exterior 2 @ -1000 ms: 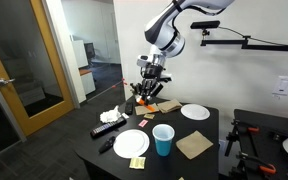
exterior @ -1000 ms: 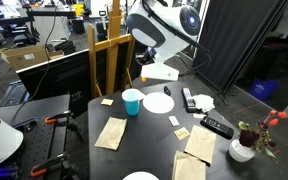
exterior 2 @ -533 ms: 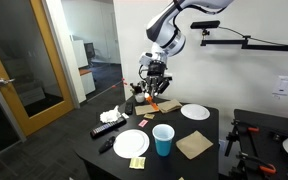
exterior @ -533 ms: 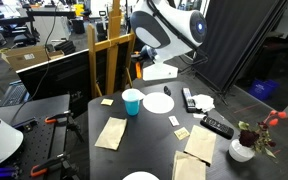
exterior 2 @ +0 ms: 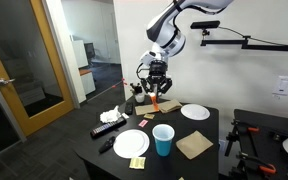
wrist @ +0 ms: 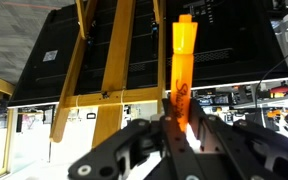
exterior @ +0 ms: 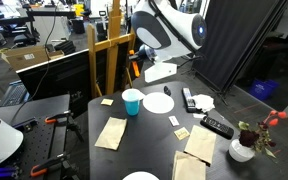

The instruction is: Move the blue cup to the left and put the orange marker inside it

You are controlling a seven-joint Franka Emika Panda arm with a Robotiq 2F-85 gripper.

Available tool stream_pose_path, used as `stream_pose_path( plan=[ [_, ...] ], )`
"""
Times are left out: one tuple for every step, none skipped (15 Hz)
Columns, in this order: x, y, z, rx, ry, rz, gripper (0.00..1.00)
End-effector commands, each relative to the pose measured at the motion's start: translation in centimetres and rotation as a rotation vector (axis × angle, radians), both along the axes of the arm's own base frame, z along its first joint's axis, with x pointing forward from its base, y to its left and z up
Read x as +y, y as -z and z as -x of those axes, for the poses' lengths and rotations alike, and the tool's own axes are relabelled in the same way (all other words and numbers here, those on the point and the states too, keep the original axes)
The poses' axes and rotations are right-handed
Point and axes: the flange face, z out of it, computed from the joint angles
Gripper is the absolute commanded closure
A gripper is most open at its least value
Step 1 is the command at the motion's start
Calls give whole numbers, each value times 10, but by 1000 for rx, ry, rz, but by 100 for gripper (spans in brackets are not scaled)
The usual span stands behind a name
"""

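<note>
Marker (wrist: pixel 182 62) pinched in the gripper (wrist: pixel 180 128): in the wrist view the fingers close on its lower part, and the orange barrel runs up the middle of the frame, nearly vertical. In an exterior view the gripper (exterior 2: pixel 154 84) sits at centre frame, high above the table. The marker (exterior 2: pixel 156 100) hangs from it, long axis close to upright with a slight lean. From the other side only a sliver of orange shows at the gripper (exterior: pixel 137 66), upper centre of the frame.

The cup (exterior: pixel 132 101) stands upright on the dark table (exterior: pixel 144 136), mouth up, just left of a white plate (exterior: pixel 158 102). It lies below the gripper in that frame and well apart from it. In an exterior view the cup (exterior 2: pixel 163 139) is lower in the frame and slightly right of the hanging marker, nearer the camera.

The coming move likely turns on this offset. The marker's axis already roughly matches the cup's, so I judge little reorientation is needed. The gripper has to carry the marker's lower end across until it is over the rim, then lower it. How far the two are apart in depth cannot be read from one view alone. The cup's mouth is a small target, so a tip that drifts sideways could strike the rim and tip the cup.
</note>
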Motion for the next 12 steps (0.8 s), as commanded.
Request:
stream_pose_path(
  plan=[
    [-2, 1, 4, -1, -37, -71, 95],
    [-3, 3, 6, 29, -38, -86, 95],
    [-5, 4, 8, 42, -44, -97, 95],
    [-7, 6, 9, 52, -53, -112, 95],
    [-9, 9, 10, 65, -57, -117, 95],
    [-10, 12, 11, 74, -62, -123, 95],
    [-11, 15, 12, 76, -81, -115, 95],
    [-11, 19, 12, 100, -96, -94, 95],
    [-9, 18, 16, 97, -57, -86, 80],
    [-10, 21, 16, 103, -60, -86, 80],
    [-10, 24, 16, 107, -61, -87, 80],
    [-10, 25, 16, 109, -62, -87, 80]
  ],
)
